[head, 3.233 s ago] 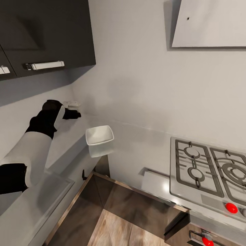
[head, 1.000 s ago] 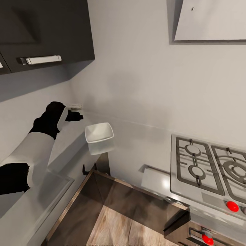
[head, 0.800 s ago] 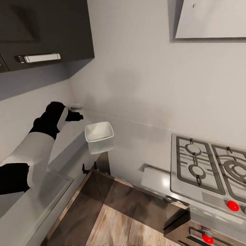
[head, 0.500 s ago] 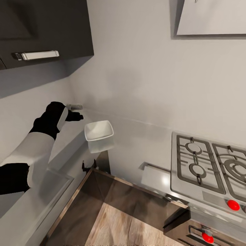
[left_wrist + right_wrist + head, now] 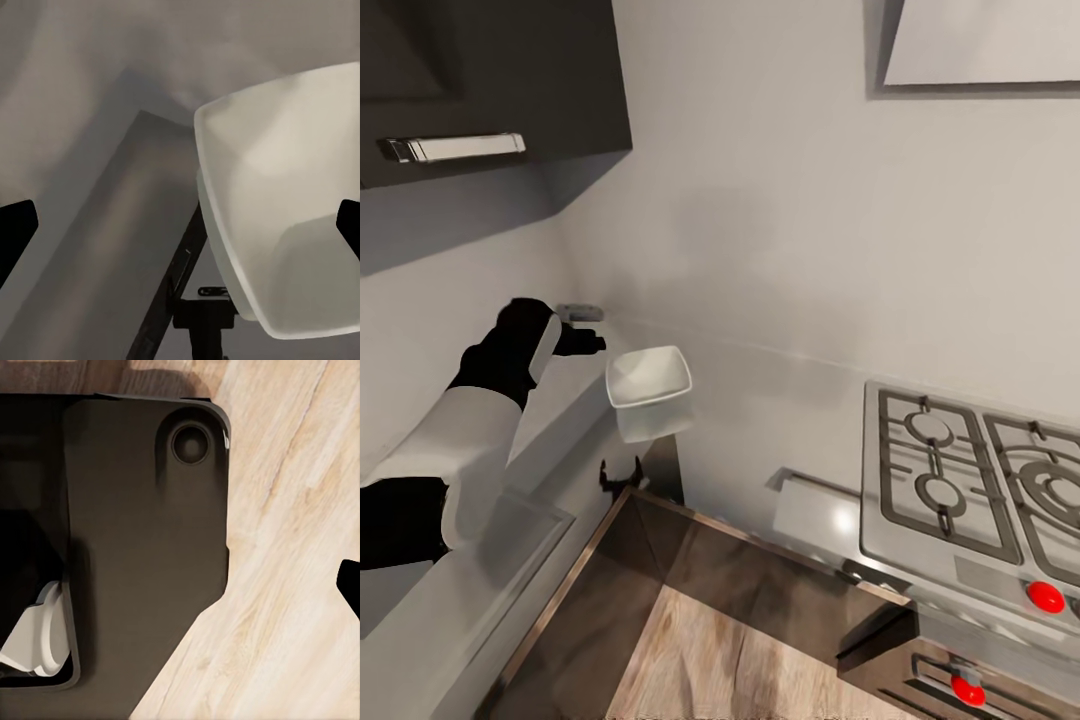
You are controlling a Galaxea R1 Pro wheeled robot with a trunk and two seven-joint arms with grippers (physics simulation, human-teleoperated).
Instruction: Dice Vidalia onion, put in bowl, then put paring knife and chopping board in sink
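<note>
Head view: the left arm reaches forward over the countertop [image 5: 550,420], and the left gripper [image 5: 582,342] sits near the wall corner, just beside the bowl [image 5: 648,378]. The finger spacing cannot be determined from this view. The bowl is white, square and empty, standing upright at the corner of the countertop. To the right, across a stretch of bare countertop [image 5: 700,640], a gas hob [image 5: 970,490] with red knobs lies on a steel-grey top. A dark wall cabinet [image 5: 480,90] hangs above the arm.

Left wrist view: the left gripper's fingertips [image 5: 16,225] stand wide apart at opposite edges, clamping nothing. The bowl [image 5: 289,217] lies ahead, closer to one fingertip.

Right wrist view: one fingertip [image 5: 351,581] is visible above the wooden floor [image 5: 300,547] and the robot's dark base [image 5: 142,547]; the right gripper's spacing cannot be determined.
</note>
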